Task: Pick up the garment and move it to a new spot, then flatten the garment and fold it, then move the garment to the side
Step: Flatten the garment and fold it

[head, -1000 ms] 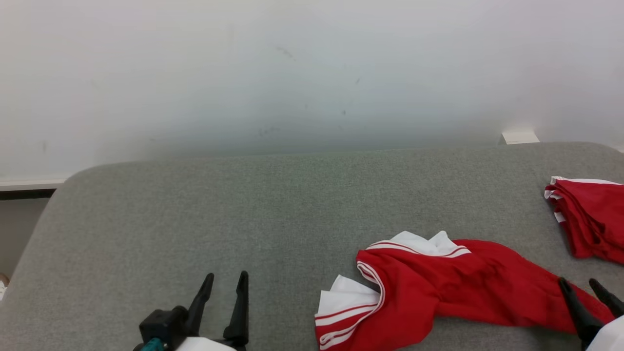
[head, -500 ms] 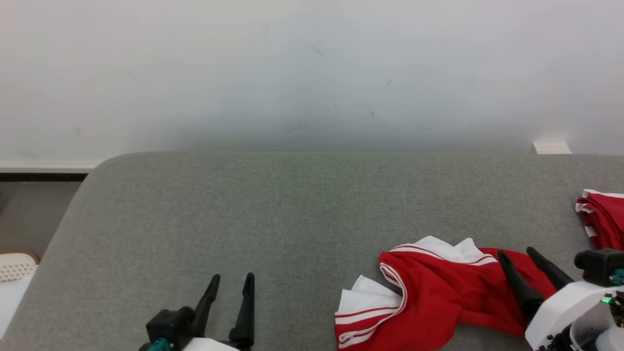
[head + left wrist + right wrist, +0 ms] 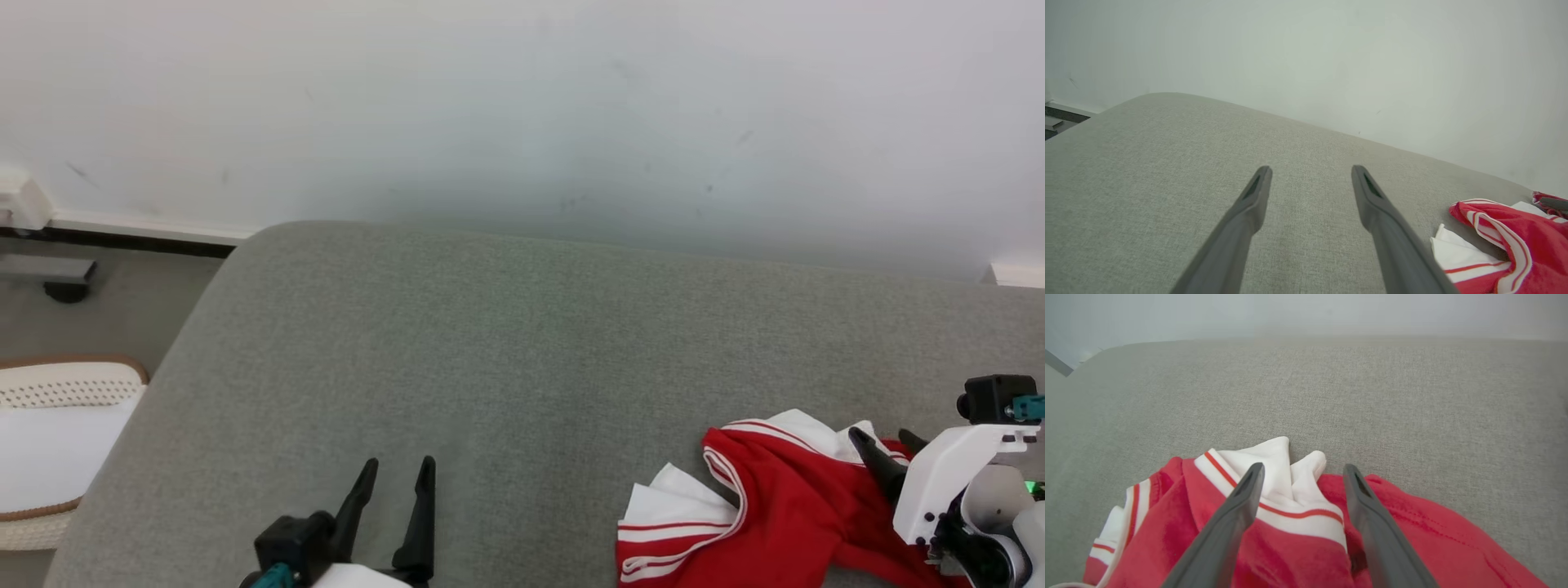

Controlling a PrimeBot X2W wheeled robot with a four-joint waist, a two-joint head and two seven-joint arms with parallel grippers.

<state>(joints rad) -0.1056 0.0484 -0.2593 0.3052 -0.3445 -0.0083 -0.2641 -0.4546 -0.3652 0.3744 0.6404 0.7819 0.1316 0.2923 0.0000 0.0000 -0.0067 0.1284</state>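
The garment (image 3: 775,514) is a crumpled red piece with white, red-striped trim, lying at the lower right of the grey padded surface (image 3: 506,343). My right gripper (image 3: 886,441) hovers open over its upper edge; in the right wrist view its fingers straddle the white trim of the garment (image 3: 1290,498), and whether they touch the cloth I cannot tell. My left gripper (image 3: 397,469) stands open at the lower left over bare grey fabric, well left of the garment (image 3: 1498,249). The two left fingers (image 3: 1253,196) show a wide gap with nothing between them.
A white wall (image 3: 522,106) rises right behind the padded surface. Off its left edge, on the floor, stands a pale perforated basket with a brown rim (image 3: 57,433). A dark baseboard (image 3: 122,241) runs along the wall at left.
The head camera has swung left, so the second red pile at right has left the picture. My right gripper has come left over the garment's white-trimmed edge. The left gripper has moved a little left.
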